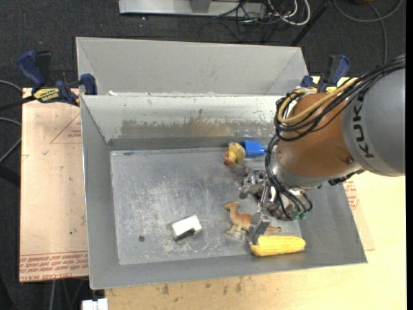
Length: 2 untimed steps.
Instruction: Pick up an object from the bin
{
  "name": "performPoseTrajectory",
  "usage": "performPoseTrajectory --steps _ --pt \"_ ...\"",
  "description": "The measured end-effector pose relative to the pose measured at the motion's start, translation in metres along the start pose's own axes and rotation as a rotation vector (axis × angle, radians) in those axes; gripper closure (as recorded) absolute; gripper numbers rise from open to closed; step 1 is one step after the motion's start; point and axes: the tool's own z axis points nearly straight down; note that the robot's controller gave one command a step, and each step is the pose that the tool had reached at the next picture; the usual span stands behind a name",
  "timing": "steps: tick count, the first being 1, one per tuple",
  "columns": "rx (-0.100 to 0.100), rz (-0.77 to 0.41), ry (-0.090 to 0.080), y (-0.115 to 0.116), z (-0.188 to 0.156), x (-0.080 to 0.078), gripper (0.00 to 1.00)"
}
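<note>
In the camera view, the gripper (pixel 261 206) is seen low over the right part of the grey bin (pixel 148 179), under the arm's orange wrist cover. It is placed just beside a brown toy animal (pixel 237 219), which lies near the front wall. A yellow corn cob (pixel 278 245) lies just nearer. Whether the gripper is clenched or released cannot be told. A white block (pixel 186 227) lies further left. A yellow toy (pixel 235 152) and a blue piece (pixel 255 148) are seen by the far wall.
</note>
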Motion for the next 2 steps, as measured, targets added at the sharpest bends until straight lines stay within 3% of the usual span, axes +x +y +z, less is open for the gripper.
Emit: performPoseTrajectory --steps 1,2 --pt "0.0 0.062 -0.007 -0.0365 0.0607 0.0211 0.0" --pt "0.0 0.124 -0.009 -0.0436 0.0658 0.0241 0.0"
